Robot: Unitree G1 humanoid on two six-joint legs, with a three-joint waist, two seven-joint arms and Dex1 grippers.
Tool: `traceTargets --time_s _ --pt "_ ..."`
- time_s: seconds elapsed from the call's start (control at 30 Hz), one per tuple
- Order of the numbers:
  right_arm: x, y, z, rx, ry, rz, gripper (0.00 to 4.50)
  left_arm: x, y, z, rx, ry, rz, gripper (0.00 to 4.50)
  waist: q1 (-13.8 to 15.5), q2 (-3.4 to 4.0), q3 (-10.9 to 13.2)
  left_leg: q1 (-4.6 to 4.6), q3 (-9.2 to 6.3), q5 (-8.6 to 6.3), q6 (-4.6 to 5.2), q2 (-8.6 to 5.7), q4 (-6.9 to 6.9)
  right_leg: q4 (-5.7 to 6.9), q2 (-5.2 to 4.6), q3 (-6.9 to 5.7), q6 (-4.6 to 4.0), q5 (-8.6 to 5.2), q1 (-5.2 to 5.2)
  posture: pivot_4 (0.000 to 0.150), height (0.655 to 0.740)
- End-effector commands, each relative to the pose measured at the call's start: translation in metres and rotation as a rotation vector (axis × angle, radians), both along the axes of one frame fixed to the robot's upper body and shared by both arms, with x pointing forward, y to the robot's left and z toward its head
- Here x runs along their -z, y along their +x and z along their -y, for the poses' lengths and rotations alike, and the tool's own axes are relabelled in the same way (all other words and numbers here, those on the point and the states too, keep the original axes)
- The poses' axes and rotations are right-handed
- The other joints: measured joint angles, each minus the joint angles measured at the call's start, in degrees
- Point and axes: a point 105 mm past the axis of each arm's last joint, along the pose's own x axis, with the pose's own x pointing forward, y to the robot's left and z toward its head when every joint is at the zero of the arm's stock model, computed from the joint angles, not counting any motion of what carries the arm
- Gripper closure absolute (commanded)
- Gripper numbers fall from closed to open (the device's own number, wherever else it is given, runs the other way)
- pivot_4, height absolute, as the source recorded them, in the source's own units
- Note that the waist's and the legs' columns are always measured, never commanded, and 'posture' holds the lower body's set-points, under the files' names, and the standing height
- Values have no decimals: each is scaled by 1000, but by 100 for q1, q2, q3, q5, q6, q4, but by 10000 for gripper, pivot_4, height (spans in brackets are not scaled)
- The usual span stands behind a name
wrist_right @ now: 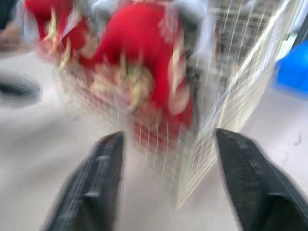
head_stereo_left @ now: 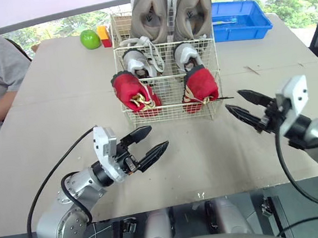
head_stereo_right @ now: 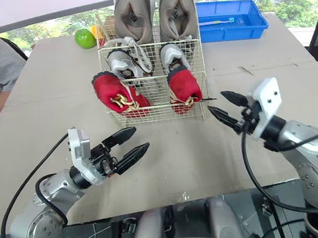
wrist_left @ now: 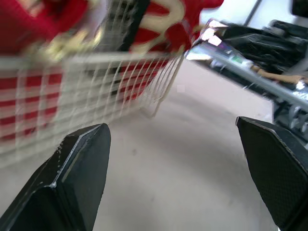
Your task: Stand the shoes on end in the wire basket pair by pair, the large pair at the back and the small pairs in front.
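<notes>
Toward tabletop's [head_stereo_left: 62, 106] far edge, wire basket [head_stereo_left: 171, 95] holds 3 shoe pairs [head_stereo_left: 190, 9] on end; left end effector [head_stereo_left: 156, 138], right end effector [head_stereo_left: 234, 101] open, empty.

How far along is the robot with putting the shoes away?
It looks finished: in the wire basket the large tan pair stands at the back, the silver pair and red pair in front. Both arms' jaws are open and empty; no shoe seems left.
</notes>
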Motion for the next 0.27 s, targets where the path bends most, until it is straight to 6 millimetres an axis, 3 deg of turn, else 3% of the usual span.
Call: traceTargets --time_s 0.03,0.27 --pt "13 -22 21 -92 -89 1 1524 -2 -14 -19 -14 61 -6 0 18 7 4 0 0 0 0 0 0 0 -3 3 0 0 -3 1500 7400" --pt "29 -37 62 -63 -193 -52 675 11 -35 -44 -8 167 -102 0 34 9 5 23 -2 -1 -1 8 5 4 -13 0 15 -9 6 1500 7400"
